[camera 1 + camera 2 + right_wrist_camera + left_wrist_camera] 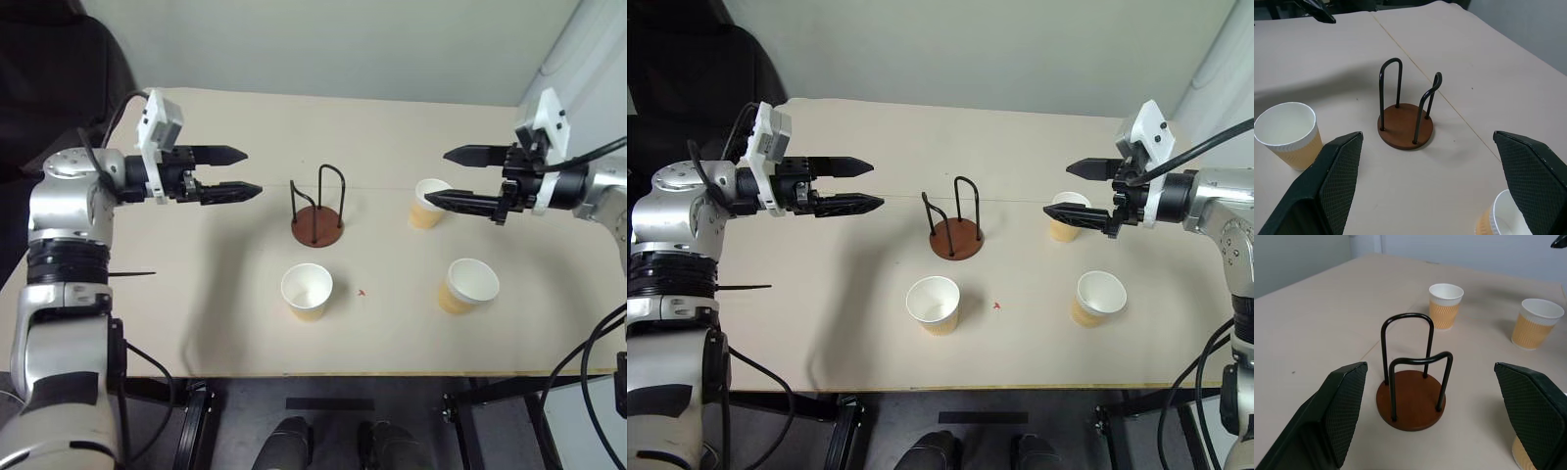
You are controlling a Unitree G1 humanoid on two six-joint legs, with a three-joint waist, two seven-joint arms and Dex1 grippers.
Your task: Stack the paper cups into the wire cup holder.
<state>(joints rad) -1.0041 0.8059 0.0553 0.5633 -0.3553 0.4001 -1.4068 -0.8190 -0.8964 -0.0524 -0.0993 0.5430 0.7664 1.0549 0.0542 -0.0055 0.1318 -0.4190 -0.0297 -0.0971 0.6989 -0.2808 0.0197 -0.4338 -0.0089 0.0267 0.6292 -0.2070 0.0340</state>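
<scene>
Beige table (225, 323): wire cup holder (317, 217) centre, apparently empty; three paper cups (307, 291) upright nearby; left gripper (235, 173) and right gripper (453, 177) spread wide, holding nothing.

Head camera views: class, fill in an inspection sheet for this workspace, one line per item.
Surface: beige table, small red mark.
Job's things: wire cup holder empty, mid-table; three paper cups upright and apart: front, right front, right rear.
Clutter: nothing seen.
Grippers: left gripper and right gripper open, empty, above the table.
Cables: black cables by the right arm.
Surroundings: pale wall behind.
</scene>
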